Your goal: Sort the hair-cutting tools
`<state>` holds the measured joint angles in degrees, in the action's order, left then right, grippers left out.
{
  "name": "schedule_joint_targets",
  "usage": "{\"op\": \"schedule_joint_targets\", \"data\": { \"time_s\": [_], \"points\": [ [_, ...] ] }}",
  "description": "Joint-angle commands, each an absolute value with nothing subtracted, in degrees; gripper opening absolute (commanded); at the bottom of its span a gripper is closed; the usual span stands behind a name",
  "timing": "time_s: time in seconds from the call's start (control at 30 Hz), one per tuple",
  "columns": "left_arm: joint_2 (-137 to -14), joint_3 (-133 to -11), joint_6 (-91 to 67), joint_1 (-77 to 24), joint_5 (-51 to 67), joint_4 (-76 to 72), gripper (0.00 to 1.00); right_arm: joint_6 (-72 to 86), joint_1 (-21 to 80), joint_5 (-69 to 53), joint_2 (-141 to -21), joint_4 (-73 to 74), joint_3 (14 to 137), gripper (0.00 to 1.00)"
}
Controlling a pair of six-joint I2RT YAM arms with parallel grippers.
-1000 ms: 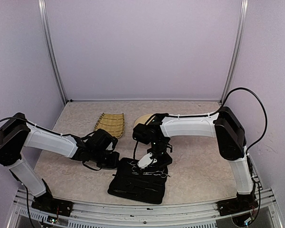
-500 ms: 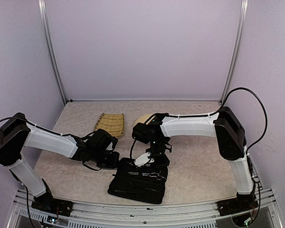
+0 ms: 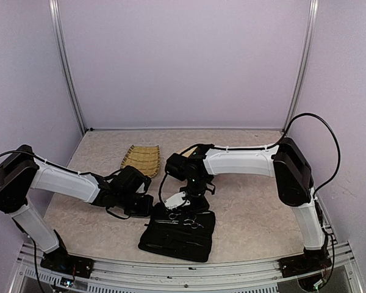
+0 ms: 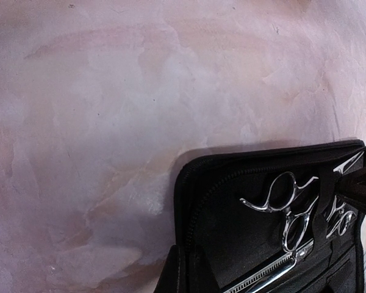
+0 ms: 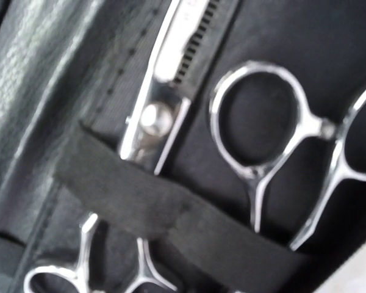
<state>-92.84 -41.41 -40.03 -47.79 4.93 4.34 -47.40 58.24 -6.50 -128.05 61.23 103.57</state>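
Surface [image 3: 250, 213]: pale and mottled, carrying the case and the tray.
Case [image 3: 171, 241]: black, zip-edged, lying open at the surface's 6 o'clock, between the two arms.
Toothed scissors [image 5: 155, 119]: silver, inside the case, in its 12 o'clock half. The pivot screw and comb-like blade are plain in the right wrist view.
Plain scissors [image 5: 254, 177]: silver, just beside the toothed pair in the same half, with its finger rings showing.
Strap [image 5: 171, 213]: a black elastic band lying across both pairs of scissors.
Left fingers [image 3: 145, 206]: closed, at the case's 9 o'clock edge and touching it. Whether they pinch the edge cannot be told.
Right fingers [image 3: 177, 200]: closed, at the case's 12 o'clock edge, close above the scissors. Nothing can be seen held between them.
Bamboo tray [image 3: 140, 160]: woven, at 11 o'clock from the case and well apart from it.
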Motion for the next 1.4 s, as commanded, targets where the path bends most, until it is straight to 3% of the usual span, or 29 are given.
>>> {"op": "schedule_joint_targets", "data": {
  "time_s": [0.0, 0.3, 0.47, 0.67, 0.87, 1.17, 1.23, 1.3, 1.33, 1.37],
  "points": [
    [-91.8, -41.5, -40.2, -49.0, 6.8, 3.9, 0.00, -46.4, 58.9, -8.0, -130.2, 57.5, 105.0, 0.00],
    [-91.8, -41.6, -40.3, -49.0, 6.8, 4.1, 0.00, -45.8, 59.1, -7.2, -129.8, 57.3, 104.4, 0.04],
    [-90.7, -42.1, -40.1, -49.1, 6.1, 5.8, 0.00, -45.0, 59.1, -3.4, -125.6, 54.8, 100.9, 0.17],
    [-86.6, -44.5, -39.6, -49.0, 3.1, 11.5, 0.17, -43.6, 58.8, -1.2, -118.1, 51.9, 95.8, 0.26],
    [-83.4, -48.0, -38.2, -49.0, -0.7, 17.0, 0.32, -42.1, 57.8, -0.9, -113.0, 48.7, 91.1, 0.27],
    [-79.2, -52.1, -32.9, -49.0, -4.9, 21.7, 0.43, -37.4, 52.5, 0.6, -104.6, 37.8, 81.8, 0.30],
    [-78.6, -52.1, -30.1, -49.0, -5.0, 20.8, 0.44, -34.8, 50.6, 3.2, -102.2, 33.2, 78.9, 0.43],
    [-78.5, -51.7, -26.8, -48.9, -3.5, 18.8, 0.45, -31.0, 48.1, 6.9, -100.2, 28.1, 76.1, 0.86],
    [-78.8, -51.5, -25.1, -48.7, -3.0, 18.1, 0.44, -29.2, 45.8, 6.3, -99.8, 27.4, 75.3, 0.98],
    [-79.4, -51.5, -23.9, -48.5, -2.5, 17.7, 0.44, -28.0, 43.8, 4.6, -99.9, 27.7, 75.0, 1.00]
  ]
}}
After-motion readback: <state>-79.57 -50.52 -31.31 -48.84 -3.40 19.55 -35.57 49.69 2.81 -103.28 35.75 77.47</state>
